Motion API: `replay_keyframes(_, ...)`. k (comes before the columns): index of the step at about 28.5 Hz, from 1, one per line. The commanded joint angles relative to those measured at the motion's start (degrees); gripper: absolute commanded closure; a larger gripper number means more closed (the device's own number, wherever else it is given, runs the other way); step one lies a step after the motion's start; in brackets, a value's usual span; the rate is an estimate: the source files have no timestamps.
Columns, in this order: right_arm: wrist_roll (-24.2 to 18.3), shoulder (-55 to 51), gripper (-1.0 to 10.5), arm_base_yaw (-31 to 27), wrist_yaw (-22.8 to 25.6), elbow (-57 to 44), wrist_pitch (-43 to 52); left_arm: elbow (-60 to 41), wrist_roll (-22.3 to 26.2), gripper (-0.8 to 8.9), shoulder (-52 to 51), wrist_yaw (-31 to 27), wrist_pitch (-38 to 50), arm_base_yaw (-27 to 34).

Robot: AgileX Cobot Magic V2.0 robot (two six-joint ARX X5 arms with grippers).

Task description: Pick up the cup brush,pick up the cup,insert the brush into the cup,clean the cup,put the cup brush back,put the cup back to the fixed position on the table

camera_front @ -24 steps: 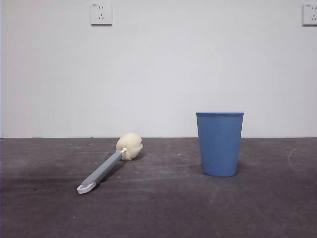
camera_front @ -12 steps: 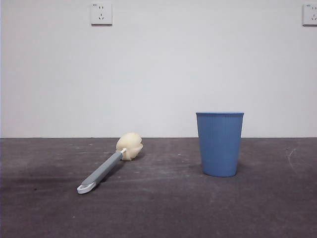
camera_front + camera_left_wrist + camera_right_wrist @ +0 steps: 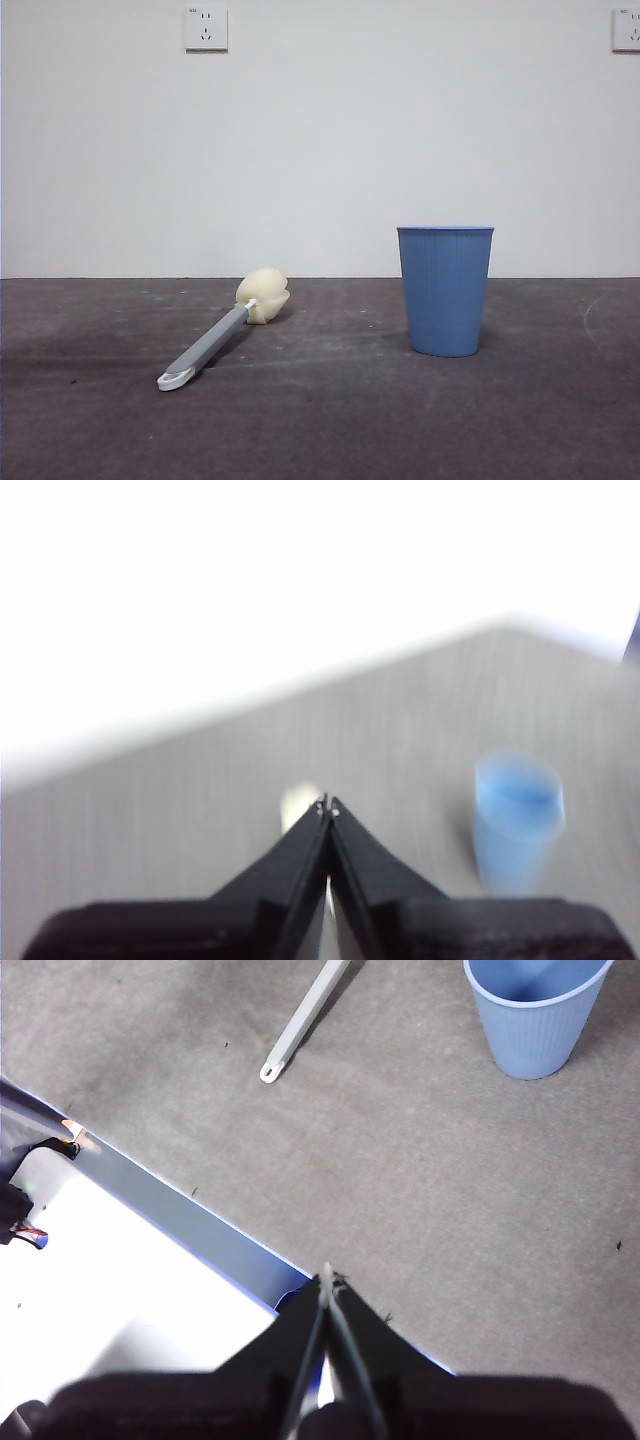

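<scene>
Your cup brush (image 3: 222,334) lies flat on the counter (image 3: 330,420), its cream sponge head pointing toward the back wall and its white looped end nearest the front camera. Your blue cup (image 3: 445,290) stands upright and empty well apart from it, ribbed sides tapering to the base. Neither has been lifted, so by the look of things nothing on your list is done: picking up the brush and the cup, inserting the brush, scrubbing and both returns all remain ahead.

Your left pincer (image 3: 328,807) hangs high above the counter, clenched tip to tip and empty, with the sponge head showing just past its tips in a blurred wrist view. Your right pincer (image 3: 327,1278) is also clenched on nothing, near the counter's front edge, with the brush handle and the cup well ahead of it. Two wall sockets (image 3: 206,28) sit on the pale wall behind.
</scene>
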Motion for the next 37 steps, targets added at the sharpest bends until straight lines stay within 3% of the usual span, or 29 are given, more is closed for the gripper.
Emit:
replay_keyframes(1, 0.3, -0.2, 9.5, 0.1, 0.2, 0.0, 0.4, -6.8, 5.6, 8.17, -3.2, 8.2, 15.4, 8.5)
replay_keyframes(4, 0.3, -0.2, 9.5, 0.1, 0.2, 0.0, 0.4, -15.2, 5.6, 8.17, -7.7, 8.3, 21.8, 13.4)
replay_keyframes(16, 0.3, -0.2, 9.5, 0.1, 0.2, 0.0, 0.4, -38.2, 4.2, 8.17, -22.8, 5.7, 21.8, 21.0)
replay_keyframes(21, 0.3, -0.2, 9.5, 0.1, 0.2, 0.0, 0.4, -44.9, 1.3, 8.17, -27.8, 5.2, 21.4, 22.3)
replay_keyframes(25, 0.3, -0.2, 9.5, 0.1, 0.2, 0.0, 0.4, -49.2, -1.5, 8.17, -31.1, 4.0, 20.7, 22.4)
replay_keyframes(30, 0.3, -0.2, 9.5, 0.1, 0.2, 0.0, 0.3, -49.6, -2.7, 8.17, -33.0, 2.8, 12.0, 22.5)
replay_keyframes(37, 0.3, -0.2, 9.5, 0.1, 0.2, 0.0, 0.4, -49.6, -4.4, 8.17, -33.0, 2.9, 12.9, 22.5)
